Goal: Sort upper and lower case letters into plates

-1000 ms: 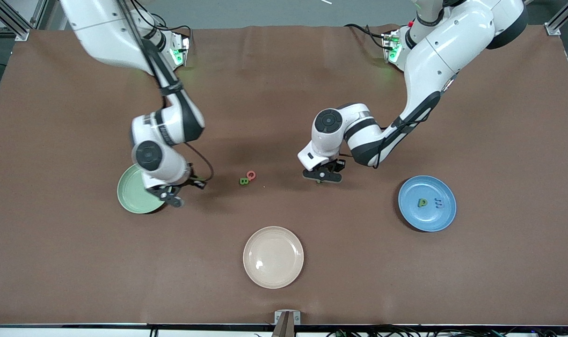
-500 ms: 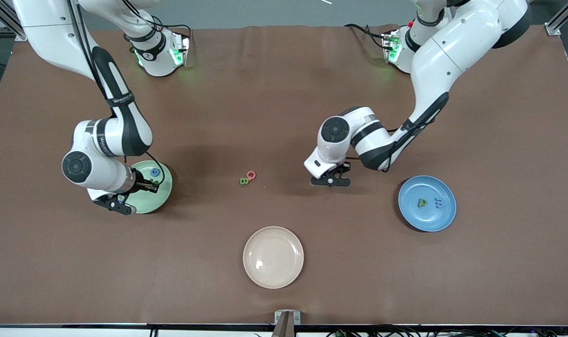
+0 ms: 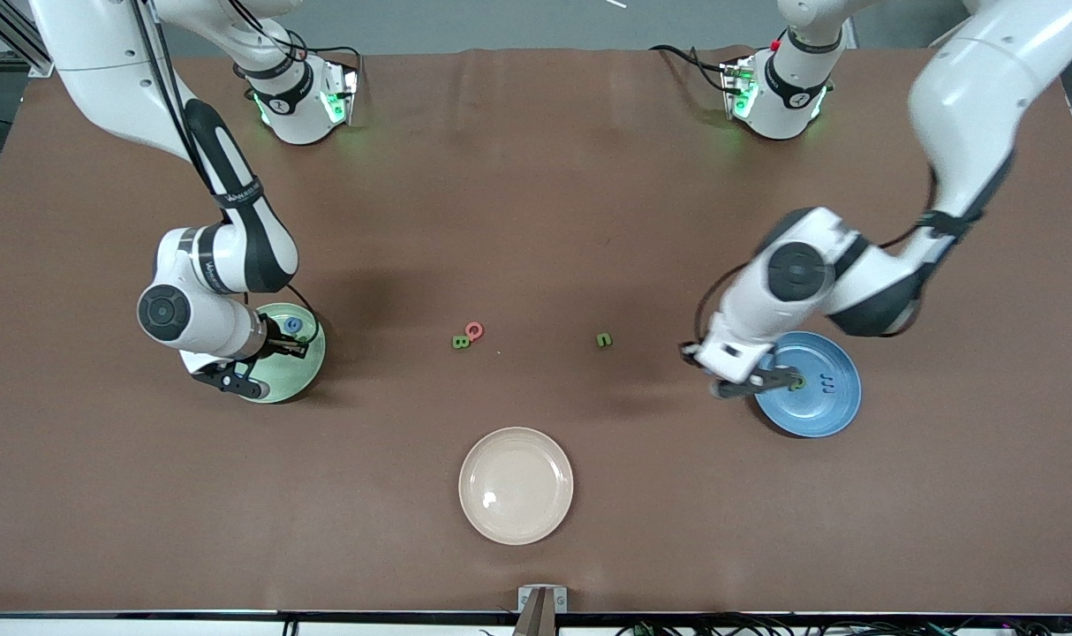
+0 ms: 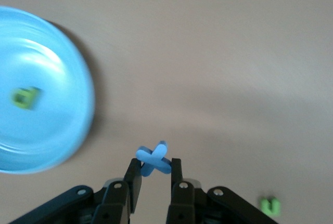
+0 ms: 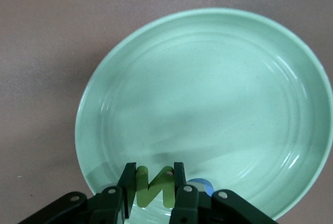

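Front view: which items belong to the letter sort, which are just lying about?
In the job:
- pale mint green round plate, blue round plate
- blue x letter in left gripper
- green N letter in right gripper
- loose green B, pink Q, green letter

Lying about:
- cream-beige round plate

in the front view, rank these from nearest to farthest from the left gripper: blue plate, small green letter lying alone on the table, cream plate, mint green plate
1. Mid blue round glossy plate: the left gripper is over its rim.
2. Small green letter lying alone mid-table.
3. Cream-beige round plate, nearest the front camera.
4. Pale mint green round plate, at the right arm's end.
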Action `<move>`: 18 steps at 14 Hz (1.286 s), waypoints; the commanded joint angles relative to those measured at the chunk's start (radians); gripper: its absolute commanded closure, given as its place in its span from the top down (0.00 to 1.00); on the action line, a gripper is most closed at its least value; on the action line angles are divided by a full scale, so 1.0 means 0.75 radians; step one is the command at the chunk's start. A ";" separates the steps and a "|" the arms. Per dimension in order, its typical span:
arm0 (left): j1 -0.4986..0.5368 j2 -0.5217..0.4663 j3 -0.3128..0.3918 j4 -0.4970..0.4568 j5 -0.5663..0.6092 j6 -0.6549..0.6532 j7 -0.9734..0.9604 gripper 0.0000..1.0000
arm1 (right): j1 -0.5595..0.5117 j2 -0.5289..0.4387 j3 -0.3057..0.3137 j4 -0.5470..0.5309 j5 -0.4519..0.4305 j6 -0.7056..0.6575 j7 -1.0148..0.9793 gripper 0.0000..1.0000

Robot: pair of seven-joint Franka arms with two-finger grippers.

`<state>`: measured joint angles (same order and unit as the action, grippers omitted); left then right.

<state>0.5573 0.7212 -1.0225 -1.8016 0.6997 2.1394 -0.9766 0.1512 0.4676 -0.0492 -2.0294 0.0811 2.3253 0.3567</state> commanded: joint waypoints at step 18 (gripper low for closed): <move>-0.358 0.071 0.156 0.044 -0.017 0.019 -0.454 0.95 | 0.199 -0.006 0.015 0.247 0.015 -0.264 0.382 1.00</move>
<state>0.3907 0.7619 -0.9432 -1.8135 0.6973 2.1502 -1.2641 0.2349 0.4664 -0.0351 -1.8341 0.0898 2.0913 0.5201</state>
